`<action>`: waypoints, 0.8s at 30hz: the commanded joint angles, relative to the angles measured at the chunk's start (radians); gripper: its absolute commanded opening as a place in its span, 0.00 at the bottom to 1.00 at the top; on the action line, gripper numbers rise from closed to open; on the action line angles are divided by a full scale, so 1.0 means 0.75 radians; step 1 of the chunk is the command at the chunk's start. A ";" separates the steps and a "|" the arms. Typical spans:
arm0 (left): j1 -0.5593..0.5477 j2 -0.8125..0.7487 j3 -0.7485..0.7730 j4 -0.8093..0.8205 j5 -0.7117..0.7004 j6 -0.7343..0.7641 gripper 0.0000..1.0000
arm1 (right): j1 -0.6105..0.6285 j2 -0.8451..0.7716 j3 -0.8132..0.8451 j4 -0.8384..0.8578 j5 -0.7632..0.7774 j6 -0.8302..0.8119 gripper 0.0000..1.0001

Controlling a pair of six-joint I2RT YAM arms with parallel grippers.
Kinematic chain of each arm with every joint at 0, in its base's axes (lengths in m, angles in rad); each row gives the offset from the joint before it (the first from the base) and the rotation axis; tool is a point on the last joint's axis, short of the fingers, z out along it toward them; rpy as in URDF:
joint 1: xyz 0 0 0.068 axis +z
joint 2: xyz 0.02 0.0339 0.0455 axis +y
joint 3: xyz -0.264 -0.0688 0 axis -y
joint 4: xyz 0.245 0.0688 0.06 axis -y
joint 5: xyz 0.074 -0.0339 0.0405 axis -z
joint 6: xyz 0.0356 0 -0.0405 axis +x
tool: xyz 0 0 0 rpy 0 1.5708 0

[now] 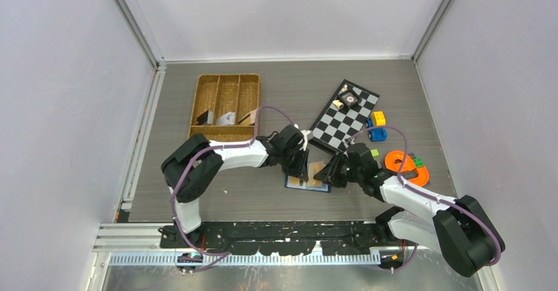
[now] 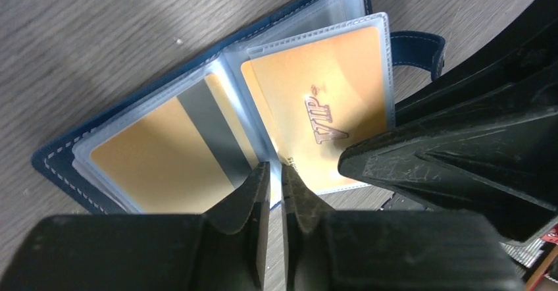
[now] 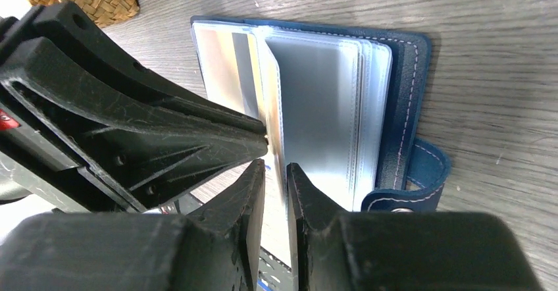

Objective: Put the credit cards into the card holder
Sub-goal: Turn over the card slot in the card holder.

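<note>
The navy card holder (image 1: 304, 184) lies open on the table between both arms. In the left wrist view its clear sleeves hold two orange-gold credit cards: one marked VIP (image 2: 322, 93) on the right page, one with a dark stripe (image 2: 145, 159) on the left page. My left gripper (image 2: 275, 171) is slightly open, its tips at the holder's near edge by the spine. My right gripper (image 3: 276, 169) has its jaws slightly open around the raised VIP page, which runs edge-on between them. The holder's snap tab (image 3: 421, 172) lies to the right.
A brown wicker tray (image 1: 226, 106) stands at the back left. A checkerboard (image 1: 345, 116) lies behind the holder. A blue toy car (image 1: 377, 133), a yellow block (image 1: 378, 116), an orange ring (image 1: 398, 161) and green blocks sit at the right.
</note>
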 commanded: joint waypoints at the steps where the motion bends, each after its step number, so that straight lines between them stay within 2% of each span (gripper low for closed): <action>1: 0.018 -0.106 -0.033 0.038 0.004 0.008 0.19 | 0.018 -0.046 0.097 -0.106 0.089 -0.044 0.24; 5: 0.027 -0.182 -0.058 0.001 -0.011 0.023 0.28 | 0.028 -0.029 0.122 -0.122 0.101 -0.049 0.24; 15: 0.087 -0.450 -0.142 -0.155 -0.102 0.079 0.39 | 0.155 0.065 0.230 -0.139 0.193 -0.049 0.24; 24: 0.228 -0.657 -0.245 -0.272 -0.133 0.108 0.42 | 0.326 0.220 0.412 -0.261 0.402 -0.069 0.26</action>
